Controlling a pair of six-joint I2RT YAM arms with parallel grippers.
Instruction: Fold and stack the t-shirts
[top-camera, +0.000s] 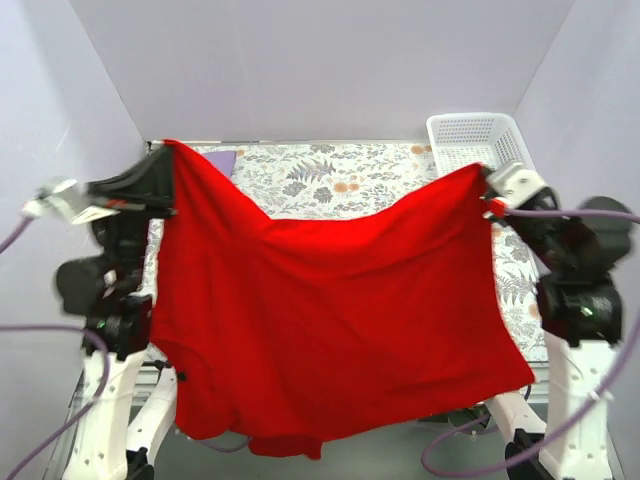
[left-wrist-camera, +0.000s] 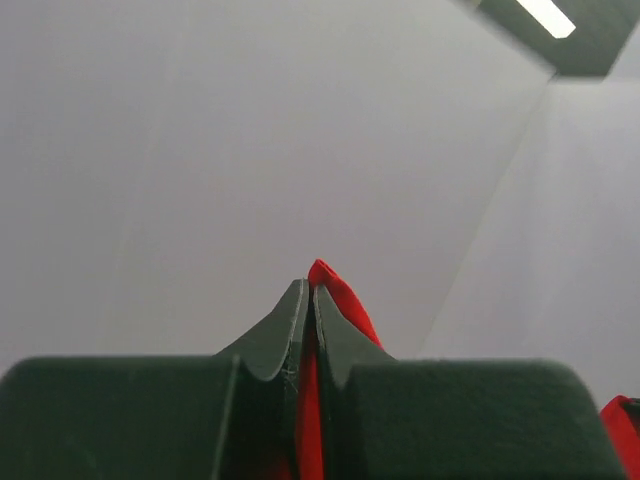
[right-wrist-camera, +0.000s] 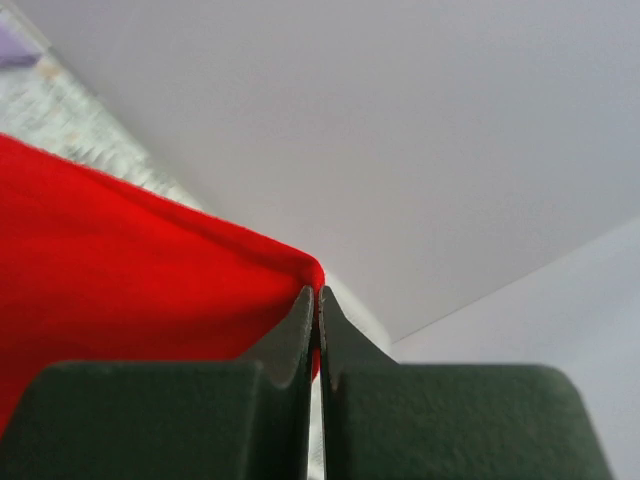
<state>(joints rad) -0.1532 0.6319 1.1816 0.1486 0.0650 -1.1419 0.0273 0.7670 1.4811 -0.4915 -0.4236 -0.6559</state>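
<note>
A red t-shirt (top-camera: 330, 320) hangs spread in the air between both arms, above the table and draping past its near edge. My left gripper (top-camera: 165, 150) is shut on its upper left corner; in the left wrist view red cloth (left-wrist-camera: 330, 290) sticks out between the closed fingers (left-wrist-camera: 310, 300). My right gripper (top-camera: 487, 178) is shut on the upper right corner; in the right wrist view the red cloth (right-wrist-camera: 130, 270) spreads to the left of the closed gripper (right-wrist-camera: 317, 300). The top edge sags between the two grippers.
A floral-patterned cloth (top-camera: 330, 175) covers the table. A white slatted basket (top-camera: 475, 138) stands at the back right. A small purple item (top-camera: 222, 160) lies at the back left, partly behind the shirt. Pale walls close in on three sides.
</note>
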